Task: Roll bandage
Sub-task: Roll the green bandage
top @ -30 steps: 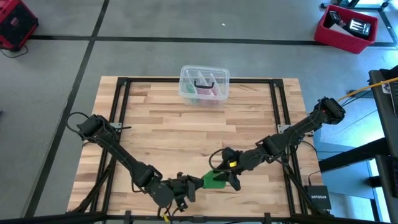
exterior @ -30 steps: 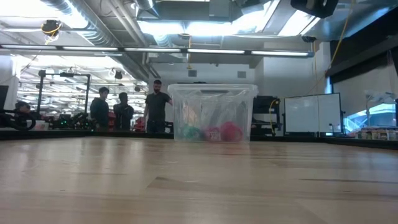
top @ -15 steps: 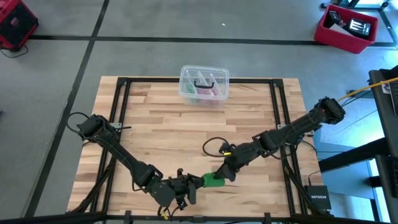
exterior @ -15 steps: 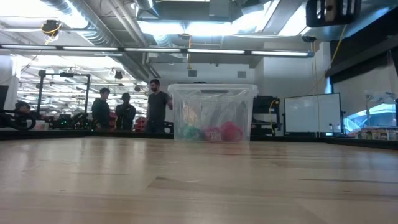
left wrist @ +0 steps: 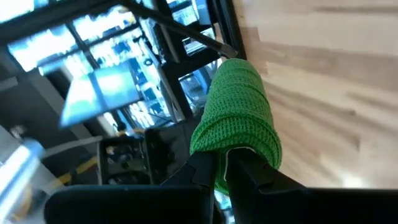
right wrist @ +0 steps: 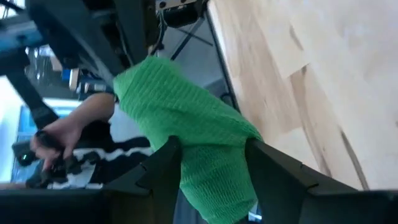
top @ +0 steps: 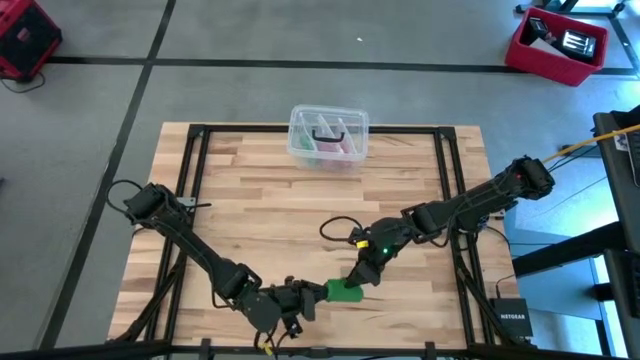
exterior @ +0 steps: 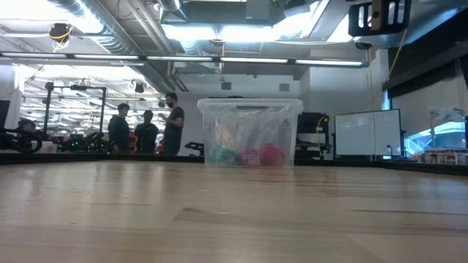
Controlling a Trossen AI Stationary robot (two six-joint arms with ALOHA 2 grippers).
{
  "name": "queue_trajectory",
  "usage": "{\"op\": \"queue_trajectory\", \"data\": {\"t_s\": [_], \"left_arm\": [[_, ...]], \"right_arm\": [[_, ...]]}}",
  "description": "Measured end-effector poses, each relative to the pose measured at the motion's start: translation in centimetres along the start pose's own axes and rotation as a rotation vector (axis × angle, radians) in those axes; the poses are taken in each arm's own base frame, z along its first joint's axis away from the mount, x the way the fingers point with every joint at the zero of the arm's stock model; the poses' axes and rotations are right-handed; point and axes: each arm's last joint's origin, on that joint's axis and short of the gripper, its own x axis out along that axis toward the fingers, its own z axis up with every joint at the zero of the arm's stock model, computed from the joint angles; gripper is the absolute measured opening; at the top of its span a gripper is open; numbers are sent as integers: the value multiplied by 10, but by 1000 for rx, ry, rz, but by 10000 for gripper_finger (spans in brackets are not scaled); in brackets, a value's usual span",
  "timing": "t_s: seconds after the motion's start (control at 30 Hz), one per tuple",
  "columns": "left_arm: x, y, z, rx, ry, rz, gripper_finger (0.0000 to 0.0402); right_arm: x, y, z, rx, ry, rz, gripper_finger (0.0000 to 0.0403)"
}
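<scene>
My left arm reaches in from the left, held well above the desk near its near edge, its left tool (top: 318, 293) pinched tight on one end of the bandage (top: 345, 290). My right arm reaches down from the far right, its right tool (top: 361, 281) straddling the other end with fingers spread around the fabric. The bandage (bright green, knitted) runs lengthwise between the two tools, above the near edge. A clear box (top: 328, 135) at the far edge holds pink and green items.
</scene>
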Motion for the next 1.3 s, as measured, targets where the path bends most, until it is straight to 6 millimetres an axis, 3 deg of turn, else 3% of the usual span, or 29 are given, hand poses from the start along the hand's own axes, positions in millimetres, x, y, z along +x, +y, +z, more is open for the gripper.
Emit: {"op": "queue_trajectory", "data": {"t_s": [0.3, 0.7, 0.87, 1.07, 1.3], "left_arm": [[-1, -1, 0, -506, 11, -14, 17], [5, -5, -6, -980, 50, -22, 17], [9, -6, -10, -1102, 68, -18, 17], [10, -6, -11, -1157, 74, -15, 17], [12, -7, -12, -1271, 84, -14, 17]], "right_arm": [[-16, 10, 0, -141, -56, 23, 184], [-45, 28, -1, -377, -228, 32, 184], [-57, 40, -11, -493, -320, 16, 184], [-55, 48, -28, -574, -363, -18, 184], [-48, 60, -65, -824, -474, -164, 184]]}}
